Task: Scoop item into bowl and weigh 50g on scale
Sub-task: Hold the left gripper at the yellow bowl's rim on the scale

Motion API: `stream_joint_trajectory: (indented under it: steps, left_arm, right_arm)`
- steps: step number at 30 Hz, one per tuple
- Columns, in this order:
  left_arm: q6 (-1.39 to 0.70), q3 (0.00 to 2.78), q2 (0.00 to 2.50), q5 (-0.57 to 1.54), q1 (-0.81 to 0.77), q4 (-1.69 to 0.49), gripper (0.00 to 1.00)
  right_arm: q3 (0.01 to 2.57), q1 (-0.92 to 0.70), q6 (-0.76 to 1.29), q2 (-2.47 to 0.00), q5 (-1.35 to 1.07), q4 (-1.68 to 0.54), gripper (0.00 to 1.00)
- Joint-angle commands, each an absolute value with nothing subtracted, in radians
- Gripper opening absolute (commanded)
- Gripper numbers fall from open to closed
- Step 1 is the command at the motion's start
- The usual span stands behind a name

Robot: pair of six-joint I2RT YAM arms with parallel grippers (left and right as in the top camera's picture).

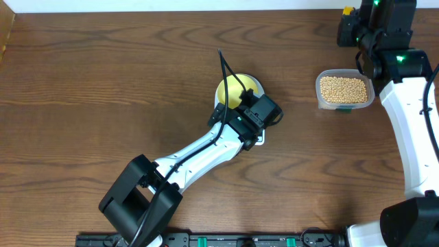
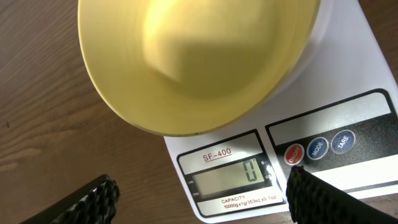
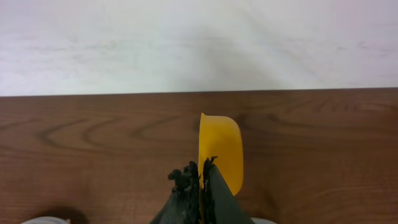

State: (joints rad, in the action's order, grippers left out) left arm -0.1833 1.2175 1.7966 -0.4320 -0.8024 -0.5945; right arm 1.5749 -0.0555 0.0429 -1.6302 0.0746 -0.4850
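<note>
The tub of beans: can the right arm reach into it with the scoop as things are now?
Probably yes. The tub is open on top with nothing over the beans, the right gripper holds the yellow scoop close by, and the left arm is away at the scale.

Robot lab: wooden table [image 1: 103, 82], white wall [image 3: 186, 43]

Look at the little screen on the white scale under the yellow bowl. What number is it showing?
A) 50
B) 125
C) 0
C: in the left wrist view, the display on the scale shows a single 0.
</note>
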Motion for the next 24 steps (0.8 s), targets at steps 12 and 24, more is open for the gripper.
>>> stream_joint_trajectory:
  steps: [12, 24]
  left_arm:
    - [-0.178, 1.208, 1.784, -0.438, -0.802, -0.597, 0.88]
    - [-0.178, 1.208, 1.784, -0.437, -0.802, -0.597, 0.88]
  right_arm:
    - [1.574, -0.053, 0.054, -1.635, 0.068, -0.461, 0.01]
    - [1.574, -0.053, 0.055, -1.635, 0.068, -0.457, 0.01]
